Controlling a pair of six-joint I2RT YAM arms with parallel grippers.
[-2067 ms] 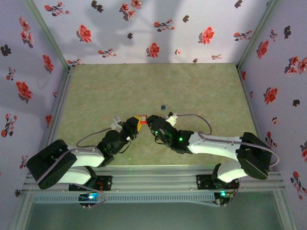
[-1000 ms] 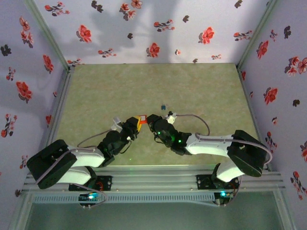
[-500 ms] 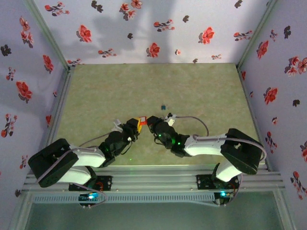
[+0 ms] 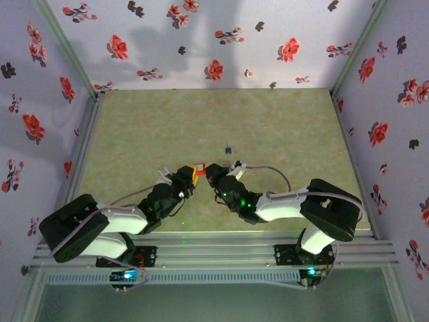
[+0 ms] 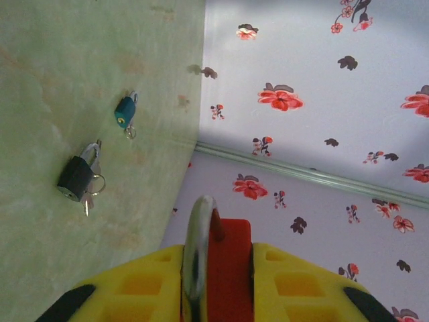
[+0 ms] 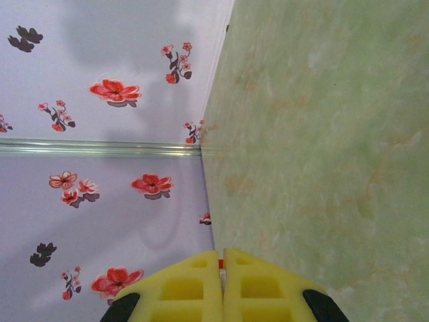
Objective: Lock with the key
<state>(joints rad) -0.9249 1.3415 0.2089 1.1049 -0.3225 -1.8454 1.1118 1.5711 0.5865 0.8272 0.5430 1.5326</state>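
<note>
A padlock (image 5: 76,178) lies at the left of the frame, black body down-left, metal end pointing up-right. The left gripper (image 5: 218,253) squeezes the red padlock (image 5: 231,272). The right gripper (image 6: 222,268) is pinched tight together.

No legible text, label or number anywhere.

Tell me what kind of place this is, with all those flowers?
Probably a robot practice booth, not a real room: flowery walls box in a green table, and a left arm and a right arm are bolted to a metal rail at its near edge. A black padlock lies on the table.
</note>
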